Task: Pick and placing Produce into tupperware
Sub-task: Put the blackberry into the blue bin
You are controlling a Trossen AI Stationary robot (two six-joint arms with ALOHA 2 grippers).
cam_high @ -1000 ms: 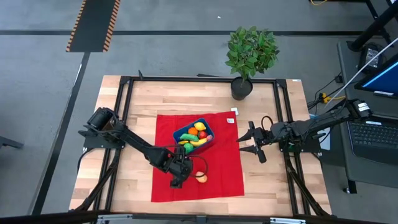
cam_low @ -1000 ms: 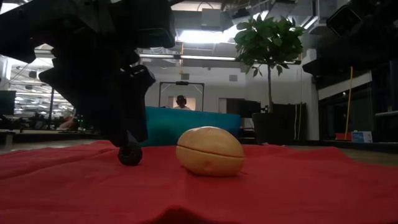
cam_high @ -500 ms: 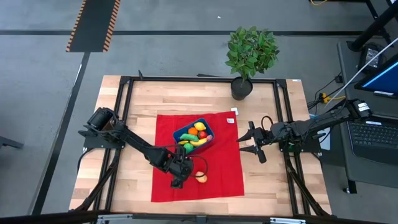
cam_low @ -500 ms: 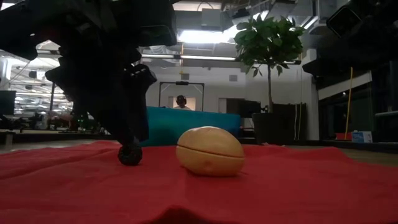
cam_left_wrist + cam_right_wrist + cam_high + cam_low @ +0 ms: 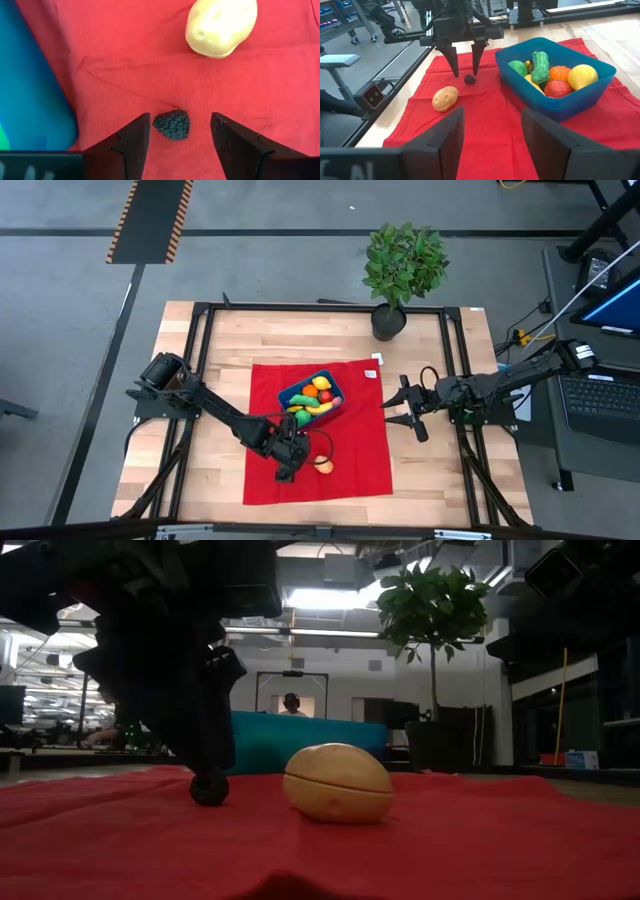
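Left gripper [image 5: 177, 131]: down on the red cloth [image 5: 360, 455] near its front edge, fingers [image 5: 135, 135] apart on either side of a dark blackberry [image 5: 172, 124]; no contact with the berry visible
Blackberry: on the cloth between those fingers, just off the front-left corner of the tupperware [image 5: 580, 107]
Potato [image 5: 337, 783]: tan toy, lying on the cloth beside the blackberry, toward the front edge, untouched
Tupperware: blue, at the middle of the cloth toward its back edge, filled with an orange [image 5: 559, 73], a yellow lemon [image 5: 582, 76], a red piece and green pieces
Potted plant [image 5: 402, 265]: at the back edge of the table
Right gripper [image 5: 403, 409]: hovers at the right edge of the cloth, fingers parted, holding nothing
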